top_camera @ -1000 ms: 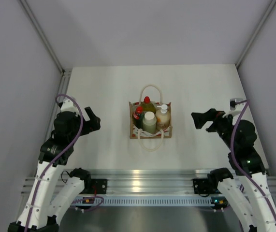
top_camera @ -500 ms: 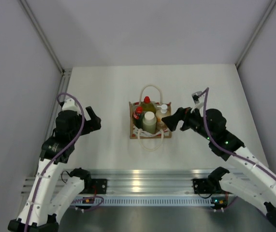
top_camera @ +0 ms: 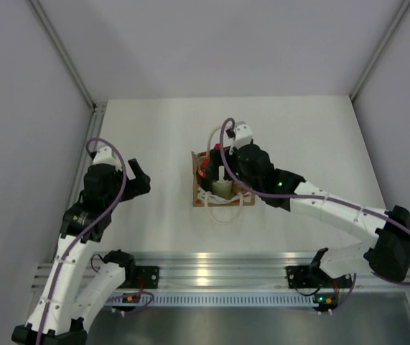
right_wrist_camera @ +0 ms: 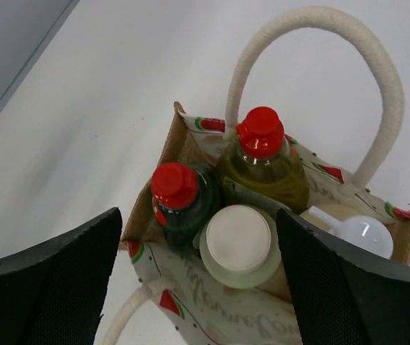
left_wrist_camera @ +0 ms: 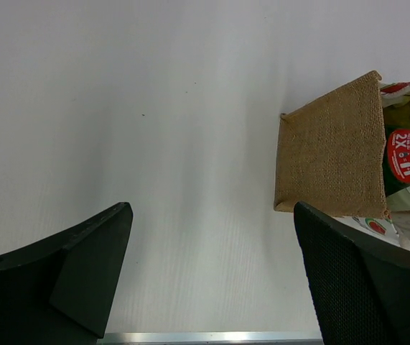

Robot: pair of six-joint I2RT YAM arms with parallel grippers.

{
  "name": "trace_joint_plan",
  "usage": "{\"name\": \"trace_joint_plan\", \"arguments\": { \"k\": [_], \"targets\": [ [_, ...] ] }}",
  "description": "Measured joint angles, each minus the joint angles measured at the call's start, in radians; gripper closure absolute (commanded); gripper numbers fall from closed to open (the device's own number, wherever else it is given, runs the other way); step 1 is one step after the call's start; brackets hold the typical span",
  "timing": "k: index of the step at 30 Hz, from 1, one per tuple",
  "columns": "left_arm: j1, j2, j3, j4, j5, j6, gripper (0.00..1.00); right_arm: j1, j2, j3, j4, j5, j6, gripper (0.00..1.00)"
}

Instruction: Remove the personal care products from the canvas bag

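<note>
Four bottles stand upright inside the canvas bag (left_wrist_camera: pixel 330 154), which sits near the middle of the table (top_camera: pixel 298 122). Seen from the right wrist, the yellow bottle (right_wrist_camera: pixel 261 133) with red cap is at 12 o'clock, the cream pump bottle (right_wrist_camera: pixel 362 233) at 3, the pale green bottle (right_wrist_camera: pixel 238 237) with white cap at 6 and the dark green bottle (right_wrist_camera: pixel 174 185) with red cap at 9. The right gripper (right_wrist_camera: pixel 197 215) hangs above them, jaws wide apart, gripping nothing. The left gripper (left_wrist_camera: pixel 212 208) is at 9 o'clock of the bag, apart from it, jaws fully spread and empty.

R tool (right_wrist_camera: pixel 199 280) swung in from right, now over bag (right_wrist_camera: pixel 163 158).
</note>
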Motion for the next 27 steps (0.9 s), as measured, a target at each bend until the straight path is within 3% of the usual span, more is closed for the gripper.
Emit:
{"name": "trace_joint_plan", "arguments": {
  "k": [6,16,27],
  "targets": [
    [0.0,0.004,-0.001,0.0,0.0,0.0,0.02,0.026,0.146,0.106,-0.002,0.043,-0.012,0.27],
    [0.0,0.011,-0.002,0.0,0.001,0.0,0.02,0.031,0.232,0.13,0.001,0.083,-0.033,0.5],
    [0.0,0.023,-0.002,0.0,0.002,0.0,0.02,0.05,0.253,0.13,0.086,0.139,-0.027,0.53]
  ]
}}
